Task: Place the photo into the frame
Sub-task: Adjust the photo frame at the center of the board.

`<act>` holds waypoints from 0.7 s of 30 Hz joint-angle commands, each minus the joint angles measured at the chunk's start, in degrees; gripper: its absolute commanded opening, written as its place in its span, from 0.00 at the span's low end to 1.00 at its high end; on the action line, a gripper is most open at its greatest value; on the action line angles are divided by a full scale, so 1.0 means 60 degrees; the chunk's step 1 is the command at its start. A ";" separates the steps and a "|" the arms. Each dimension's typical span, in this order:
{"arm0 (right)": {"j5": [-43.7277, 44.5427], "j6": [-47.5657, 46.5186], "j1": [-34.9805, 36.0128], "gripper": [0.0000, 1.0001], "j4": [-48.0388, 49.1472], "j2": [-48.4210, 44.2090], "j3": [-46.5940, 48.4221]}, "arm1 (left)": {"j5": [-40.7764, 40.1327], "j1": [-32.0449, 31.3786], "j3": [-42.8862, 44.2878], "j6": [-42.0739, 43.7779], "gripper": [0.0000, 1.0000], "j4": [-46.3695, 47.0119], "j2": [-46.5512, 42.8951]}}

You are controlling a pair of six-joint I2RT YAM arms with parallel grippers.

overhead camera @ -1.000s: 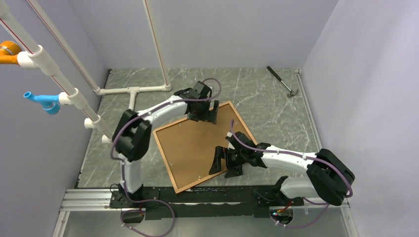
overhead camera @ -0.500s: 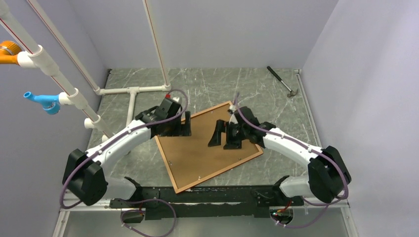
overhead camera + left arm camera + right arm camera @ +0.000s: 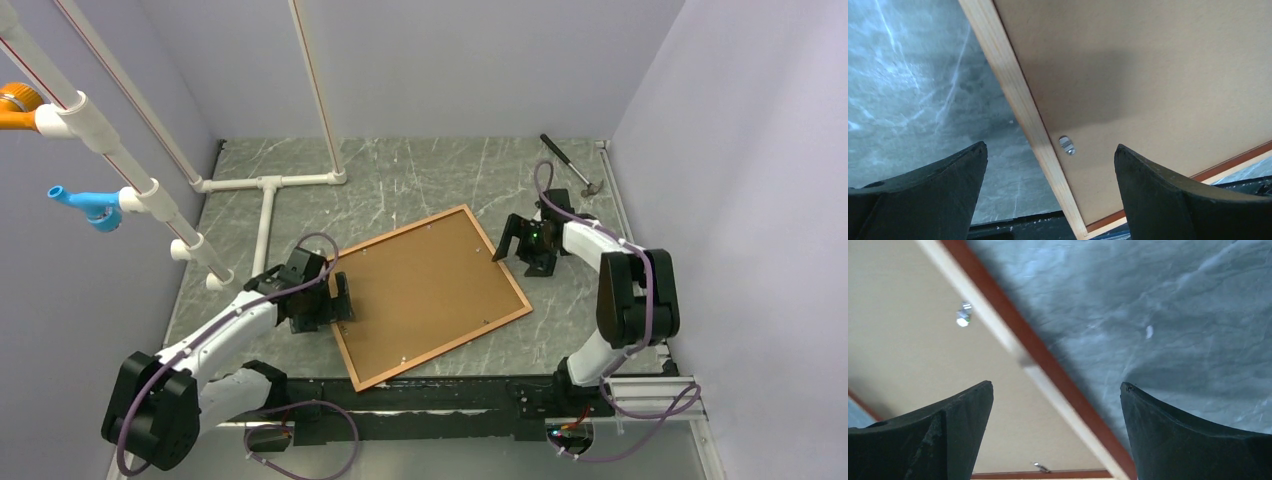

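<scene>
Top external view: the frame (image 3: 445, 349) lies back-up on the counter (image 3: 420, 180) with the brown backing panel (image 3: 430, 290) filling it. No photo shows, so I cannot tell whether it lies beneath. My left gripper (image 3: 342, 298) is moving over the frame's left edge and my right gripper (image 3: 515, 250) over its far right edge, both spread wide and empty. If the panel must come out, I judge the small metal tabs (image 3: 1066, 145) want turning aside first.

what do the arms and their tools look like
The left arm and right arm have white shells, bulky black joints and a purple cable looping along each. The left tool and right tool are black, with two broad fingers tapering to points.
</scene>
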 commanded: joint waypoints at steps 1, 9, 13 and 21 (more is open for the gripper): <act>0.0059 -0.0615 -0.0055 1.00 -0.0116 0.0799 0.0285 | 0.0947 0.0290 -0.0590 -0.0305 0.99 0.1021 0.0002; -0.0977 -0.0463 -0.0043 1.00 0.0384 -0.0023 -0.1051 | 0.2129 0.0464 -0.0744 -0.0119 0.97 0.3016 0.1084; -0.1355 -0.0346 0.0052 0.99 0.0316 -0.0809 -0.1860 | 0.2294 0.0446 -0.0002 0.0131 0.93 0.3278 0.2002; -0.2051 0.0690 0.0580 0.99 0.0515 -0.2706 -0.4000 | 0.1790 0.0433 0.1191 0.0691 0.92 0.2732 0.3136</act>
